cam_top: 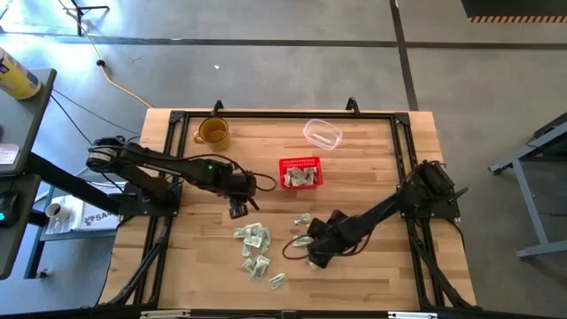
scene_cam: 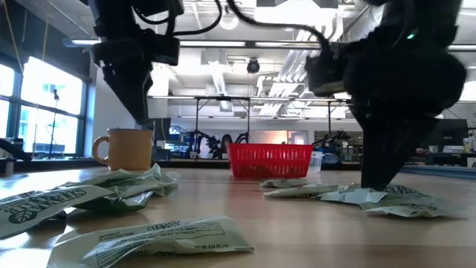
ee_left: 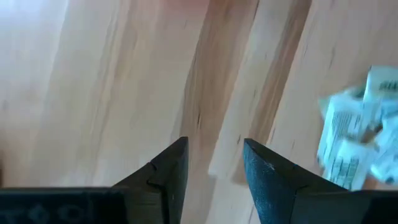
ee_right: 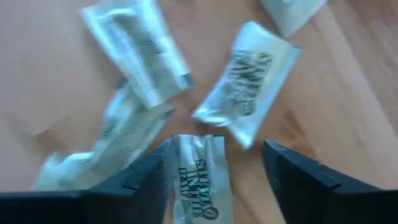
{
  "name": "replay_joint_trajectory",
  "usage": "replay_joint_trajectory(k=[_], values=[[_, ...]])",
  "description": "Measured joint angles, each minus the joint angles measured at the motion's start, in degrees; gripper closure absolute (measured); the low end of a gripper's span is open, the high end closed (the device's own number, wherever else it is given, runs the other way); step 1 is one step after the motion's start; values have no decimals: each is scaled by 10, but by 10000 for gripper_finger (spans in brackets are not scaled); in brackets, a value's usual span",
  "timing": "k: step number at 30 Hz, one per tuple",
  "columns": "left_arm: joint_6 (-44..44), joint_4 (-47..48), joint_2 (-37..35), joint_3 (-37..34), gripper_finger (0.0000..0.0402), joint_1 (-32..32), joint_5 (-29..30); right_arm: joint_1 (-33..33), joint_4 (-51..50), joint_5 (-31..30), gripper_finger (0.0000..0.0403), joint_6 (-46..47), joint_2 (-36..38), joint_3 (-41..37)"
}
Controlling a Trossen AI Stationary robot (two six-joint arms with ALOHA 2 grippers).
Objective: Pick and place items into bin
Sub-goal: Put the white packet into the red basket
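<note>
Several small pale green-and-white items lie flat on the wooden table, in a loose cluster (cam_top: 255, 251) and a few near my right gripper (cam_top: 304, 239). The red bin (cam_top: 301, 173) stands at mid-table with some items inside. My right gripper (ee_right: 217, 149) is low over the table, open, pointing steeply down, with one item (ee_right: 196, 177) lying between its fingers, close beside one finger. My left gripper (ee_left: 214, 146) hangs open over bare wood, between the bin and the cluster (ee_left: 354, 137), with nothing between its fingers. My right gripper straddles one item (ee_right: 186, 155) from above, and the item lies flat on the table. Its edge runs right beside one finger (ee_right: 158, 168); I cannot tell whether the finger touches it.
An amber mug (cam_top: 213, 133) stands at the far left and a clear plastic container (cam_top: 323, 133) behind the bin. A black frame (cam_top: 283, 115) runs round the table's edges. Bare wood lies to the right of the bin.
</note>
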State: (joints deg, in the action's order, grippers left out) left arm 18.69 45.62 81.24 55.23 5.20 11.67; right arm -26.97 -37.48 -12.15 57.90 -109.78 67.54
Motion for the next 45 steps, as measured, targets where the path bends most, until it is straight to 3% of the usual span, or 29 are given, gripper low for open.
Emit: replay_joint_trajectory(k=[8,10,15,21,25,29,33,35,38,43,45], values=[[12,16,-4,-6,220,0,8,33,-15,97,363,-62,3,-6],[13,17,-4,-6,220,0,13,34,-34,115,391,-61,8,-7],[14,7,-4,-6,220,0,15,50,-88,105,386,18,43,-12],[18,3,-4,-6,220,0,18,127,-78,-14,390,35,134,-10],[23,4,-4,-6,220,0,22,207,-39,-80,391,-47,185,-10],[46,14,-4,-6,220,0,22,285,48,-54,394,-165,196,-9],[78,32,-4,-6,220,0,6,345,134,99,374,-223,160,-9],[100,43,-4,-6,219,0,0,356,150,148,348,-228,138,-9],[133,74,-4,-6,216,2,-13,356,168,164,294,-223,119,-10],[166,99,-4,-6,211,24,-29,360,147,128,194,-196,116,-10],[167,96,-4,-6,212,40,-56,363,131,142,161,-189,116,-10]])
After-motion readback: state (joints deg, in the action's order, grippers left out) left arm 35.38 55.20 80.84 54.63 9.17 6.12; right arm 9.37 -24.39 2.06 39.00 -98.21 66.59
